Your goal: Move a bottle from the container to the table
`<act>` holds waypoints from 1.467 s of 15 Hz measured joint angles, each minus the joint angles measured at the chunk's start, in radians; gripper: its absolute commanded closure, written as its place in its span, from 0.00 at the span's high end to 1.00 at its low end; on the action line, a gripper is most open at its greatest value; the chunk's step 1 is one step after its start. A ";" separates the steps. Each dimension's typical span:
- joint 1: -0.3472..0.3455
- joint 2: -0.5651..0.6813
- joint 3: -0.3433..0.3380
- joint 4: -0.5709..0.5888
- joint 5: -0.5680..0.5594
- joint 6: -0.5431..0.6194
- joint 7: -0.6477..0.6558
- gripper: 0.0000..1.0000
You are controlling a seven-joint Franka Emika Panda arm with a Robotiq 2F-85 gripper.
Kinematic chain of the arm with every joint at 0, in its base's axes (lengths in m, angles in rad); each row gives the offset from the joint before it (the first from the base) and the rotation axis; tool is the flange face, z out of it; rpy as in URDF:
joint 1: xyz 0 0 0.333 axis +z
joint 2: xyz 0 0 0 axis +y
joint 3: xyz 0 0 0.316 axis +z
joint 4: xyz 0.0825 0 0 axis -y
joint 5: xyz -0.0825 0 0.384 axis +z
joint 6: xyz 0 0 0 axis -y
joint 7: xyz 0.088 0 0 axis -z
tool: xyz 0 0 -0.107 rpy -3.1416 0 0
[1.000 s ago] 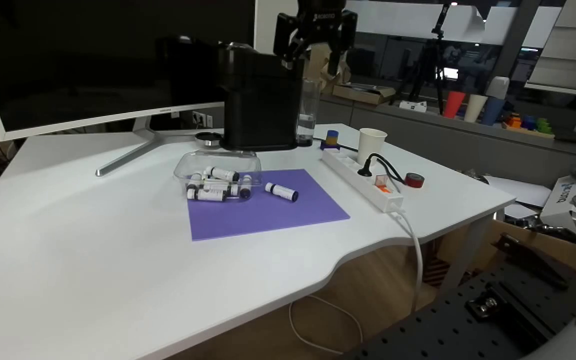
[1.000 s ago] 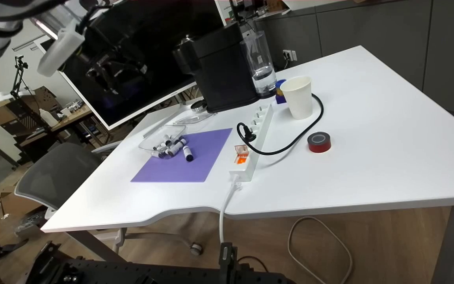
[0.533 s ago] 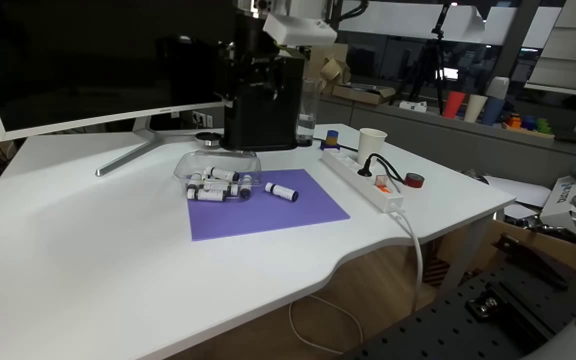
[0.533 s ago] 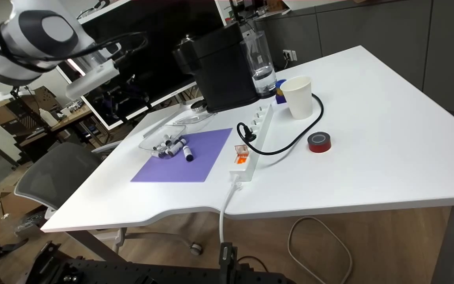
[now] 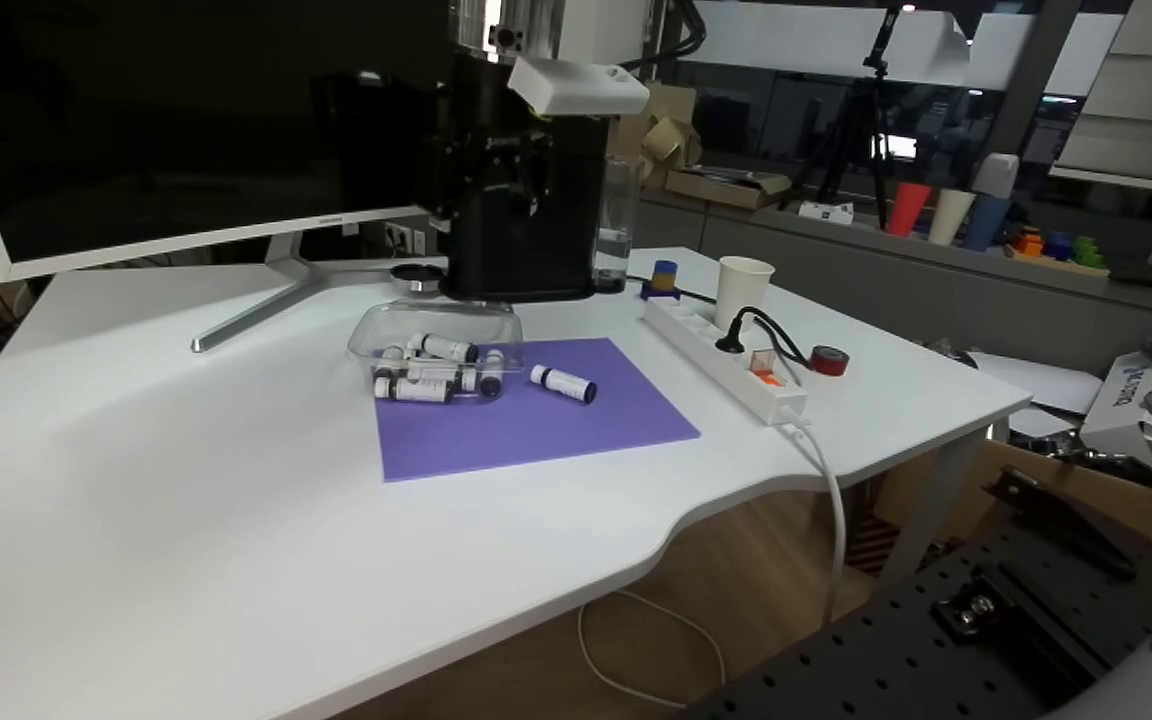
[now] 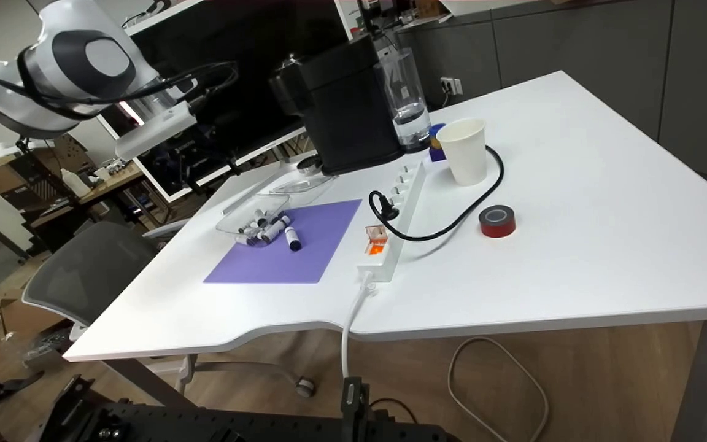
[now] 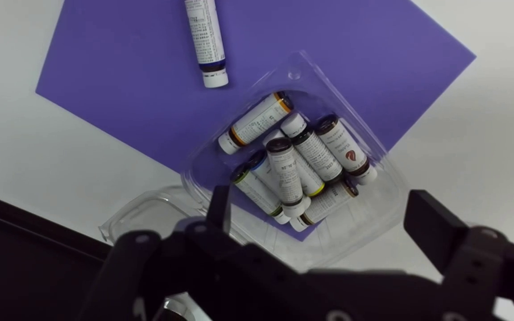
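Above the clear boxy plastic container (image 7: 375,209), the black two-fingered gripper (image 7: 323,218) hangs fingers spread; inside lies a small white cylindrical dark-ended bottle (image 7: 286,173), probably light, stiff, slippery (glass, perhaps), best pinched mid-label.

Small, white-labelled cylindrical bottles (image 7: 287,175), dark-ended and white-capped, lie heaped on their sides in the open, clear container (image 7: 370,211), some resting across others. The white tabletop (image 5: 186,520) has a curved front edge.

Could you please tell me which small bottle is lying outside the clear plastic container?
The blue-banded bottle alone on the purple mat, its white cap towards the clear plastic container; the other bottles lie inside that container.
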 measured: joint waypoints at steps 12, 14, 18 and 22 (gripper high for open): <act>0.073 0.271 -0.045 0.203 -0.148 -0.056 0.183 1.00; 0.094 0.330 -0.044 0.265 -0.148 -0.066 0.183 1.00; 0.120 0.427 -0.044 0.384 -0.147 -0.090 0.185 1.00; 0.124 0.504 -0.050 0.481 -0.147 -0.141 0.188 0.75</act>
